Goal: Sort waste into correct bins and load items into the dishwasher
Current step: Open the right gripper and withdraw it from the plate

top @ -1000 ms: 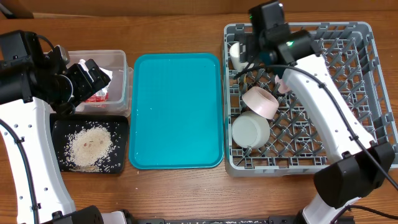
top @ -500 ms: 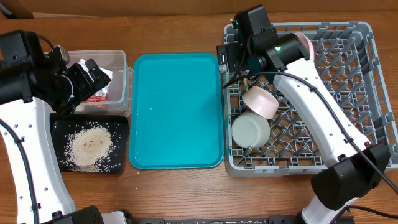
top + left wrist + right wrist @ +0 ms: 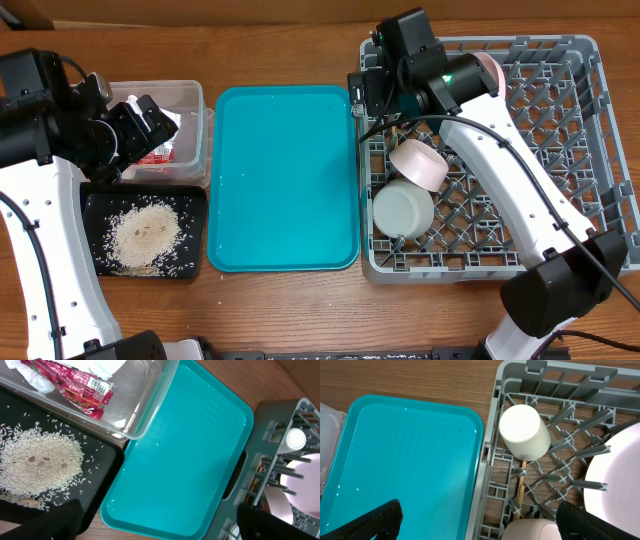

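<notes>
The grey dish rack (image 3: 580, 110) at the table's (image 3: 300, 310) right holds the pale pink plate (image 3: 615, 475), grey-green bowl (image 3: 403, 208), pink bowl (image 3: 420, 163), cream cup (image 3: 524, 432) and what look like chopsticks (image 3: 521, 485). The teal tray (image 3: 283, 180) lies beside it. The clear tub (image 3: 195, 100) holds the red wrapper (image 3: 75, 385) and napkin (image 3: 105, 366); the black tray (image 3: 98, 200) holds rice (image 3: 42, 460). The left fingers (image 3: 65, 517) and right fingers (image 3: 377, 520) are spread wide, empty.

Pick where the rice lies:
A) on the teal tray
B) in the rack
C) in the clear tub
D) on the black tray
D: the rice lies heaped on the black tray, beside the tub that holds the wrapper.
</notes>
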You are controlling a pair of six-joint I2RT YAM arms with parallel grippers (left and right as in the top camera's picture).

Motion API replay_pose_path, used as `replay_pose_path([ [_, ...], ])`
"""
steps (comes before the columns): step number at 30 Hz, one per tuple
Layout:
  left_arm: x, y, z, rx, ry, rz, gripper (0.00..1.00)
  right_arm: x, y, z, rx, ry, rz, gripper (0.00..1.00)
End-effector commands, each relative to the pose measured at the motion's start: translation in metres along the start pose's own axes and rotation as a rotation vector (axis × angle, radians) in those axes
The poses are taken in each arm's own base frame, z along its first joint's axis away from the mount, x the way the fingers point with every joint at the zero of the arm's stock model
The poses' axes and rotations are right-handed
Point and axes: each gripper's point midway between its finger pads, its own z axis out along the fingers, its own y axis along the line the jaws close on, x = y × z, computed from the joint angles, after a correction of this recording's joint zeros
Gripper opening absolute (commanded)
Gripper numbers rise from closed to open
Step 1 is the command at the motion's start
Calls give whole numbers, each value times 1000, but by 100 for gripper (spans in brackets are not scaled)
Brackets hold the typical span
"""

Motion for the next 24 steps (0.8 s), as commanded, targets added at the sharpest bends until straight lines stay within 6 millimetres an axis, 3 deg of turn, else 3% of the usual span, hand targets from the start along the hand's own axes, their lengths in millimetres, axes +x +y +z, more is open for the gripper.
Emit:
replay_pose_path([
  [1, -2, -3, -7, 4, -23, 31, 100, -14, 2, -22, -21, -63, 7, 100],
  [6, -2, -3, -7, 4, -23, 31, 100, -19, 2, -38, -29, -95, 9, 100],
  [10, -2, -3, -7, 4, -23, 31, 100, -28, 2, -77, -50, -177, 14, 100],
  [14, -2, -3, -7, 4, -23, 31, 100, -32, -2, -138, -73, -289, 19, 100],
  [18, -2, -3, -7, 4, -23, 31, 100, -31, -10, -212, -95, -443, 29, 100],
  [24, -2, -3, -7, 4, -23, 31, 100, 0, -36, -315, -88, -646, 68, 100],
])
